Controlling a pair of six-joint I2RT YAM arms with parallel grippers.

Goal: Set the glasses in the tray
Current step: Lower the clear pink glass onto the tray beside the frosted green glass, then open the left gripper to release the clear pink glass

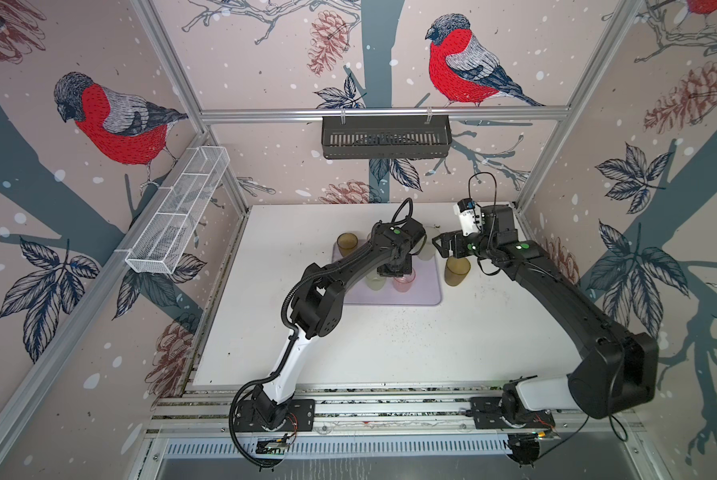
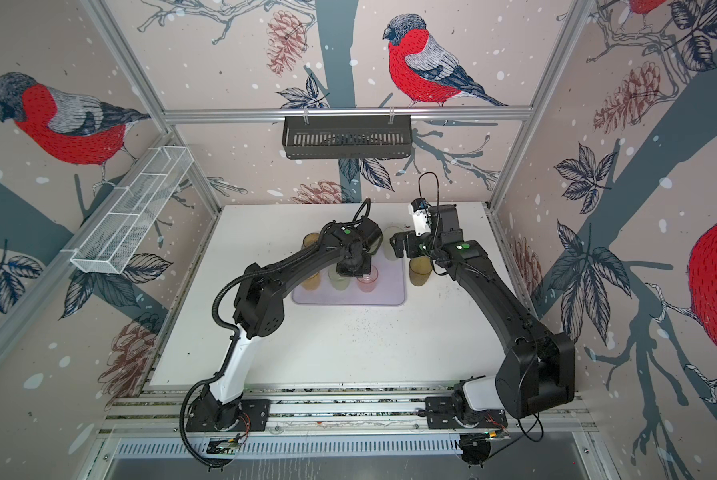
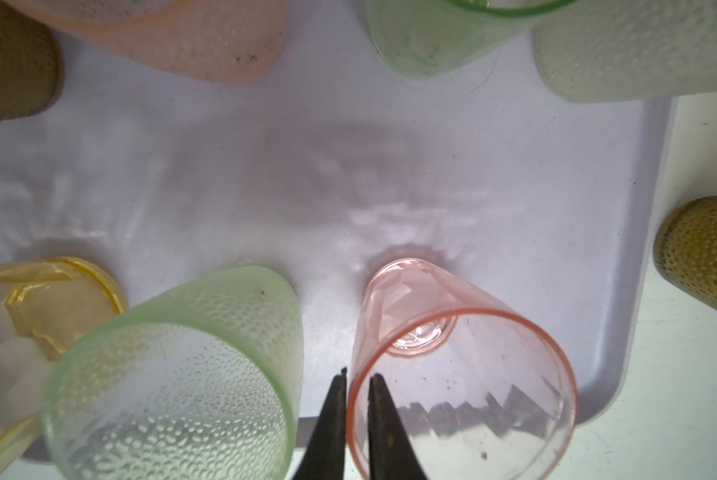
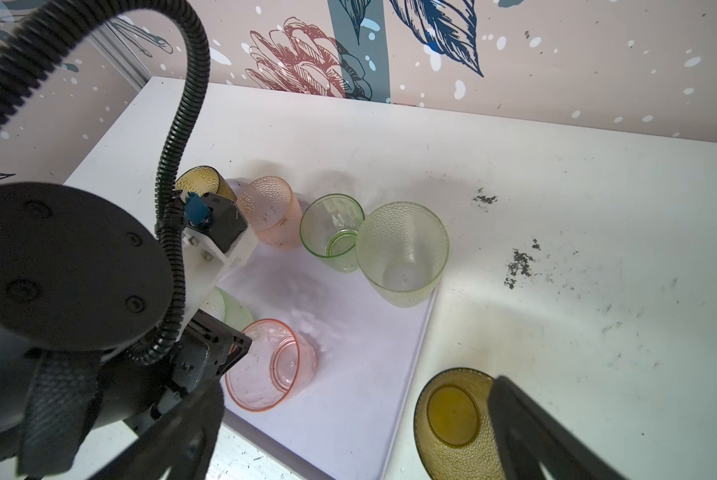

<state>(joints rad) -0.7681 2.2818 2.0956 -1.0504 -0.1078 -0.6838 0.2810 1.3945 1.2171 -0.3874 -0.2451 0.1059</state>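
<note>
Seven of the glasses stand on the tray (image 3: 622, 291), which lies at the middle of the table (image 1: 390, 353) toward its far edge. You can see two rows in the left wrist view. The row nearer the table's front edge holds a yellow glass (image 3: 57, 299), a frosted green glass (image 3: 190, 365) and a clear pink glass (image 3: 464, 365). The row nearer the far edge holds a brown glass (image 3: 12, 62), a frosted pink glass (image 3: 190, 45), a bright green glass (image 3: 431, 41) and a taller pale frosted glass (image 3: 639, 54); the last two touch.

One glass is off the tray: your tall amber glass (image 4: 452, 415) stands upright on the bare table just beside the tray's right rim.

Your left gripper (image 3: 358, 374) points straight down over the clear pink glass. Its jaws are almost together and straddle the rim, one finger outside the wall and one inside. The glass stands upright with its base on the tray, but you cannot tell from these views whether the jaws actually pinch the rim.

Your right gripper (image 1: 439, 245) hovers toward the table's far edge, just beyond the amber glass and beside the tray's right rim; its jaws are spread wide and hold nothing.
</note>
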